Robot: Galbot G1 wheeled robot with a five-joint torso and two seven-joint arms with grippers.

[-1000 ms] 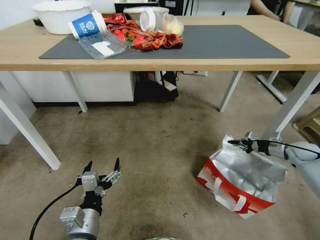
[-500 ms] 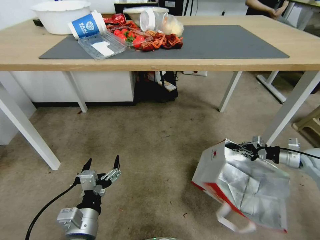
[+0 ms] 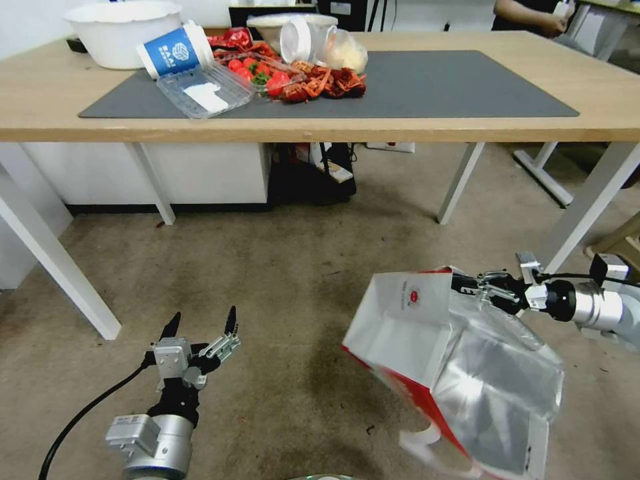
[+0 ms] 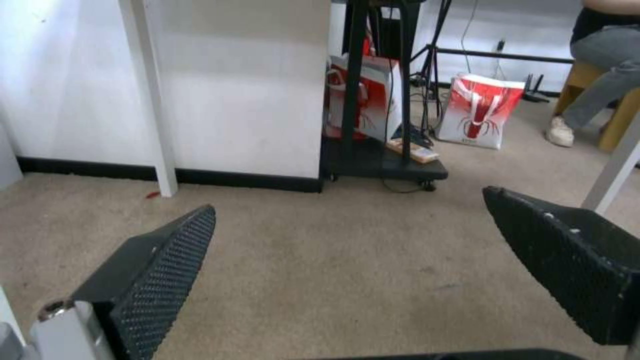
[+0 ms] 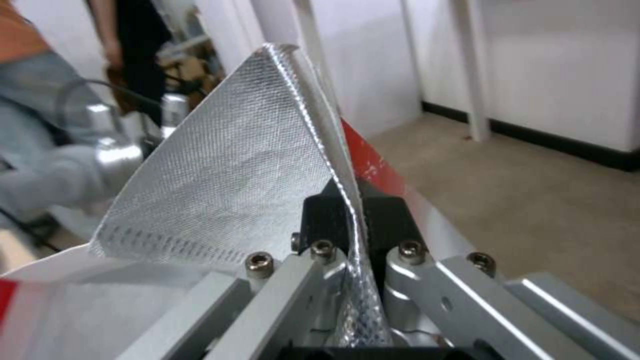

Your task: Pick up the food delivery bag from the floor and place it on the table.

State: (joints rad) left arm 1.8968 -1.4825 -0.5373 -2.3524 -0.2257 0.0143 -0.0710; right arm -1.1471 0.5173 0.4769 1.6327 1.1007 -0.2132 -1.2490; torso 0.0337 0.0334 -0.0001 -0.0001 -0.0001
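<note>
So the food delivery bag is hanging tilted over the floor, in front of the table and off to the robot's right, with its silver foil inside facing up and a white strap handle dangling below. It's white with a red band along the lower edge, and there's a small round red logo on the white panel with some tiny print by it that I can't read. The right gripper has the bag by its top rim; in the right wrist view the black fingers are pinched tight on a fold of the foil lining. The left gripper sits low over the carpet on the robot's left, well apart from the bag, its two black fingers spread wide with nothing between them. Up on the table there's a dark grey mat with a pile of stuff at its left end: a blue paper cup tipped on its side with a white logo I can't make out, a white bowl, a clear plastic lid and some strawberries.
</note>
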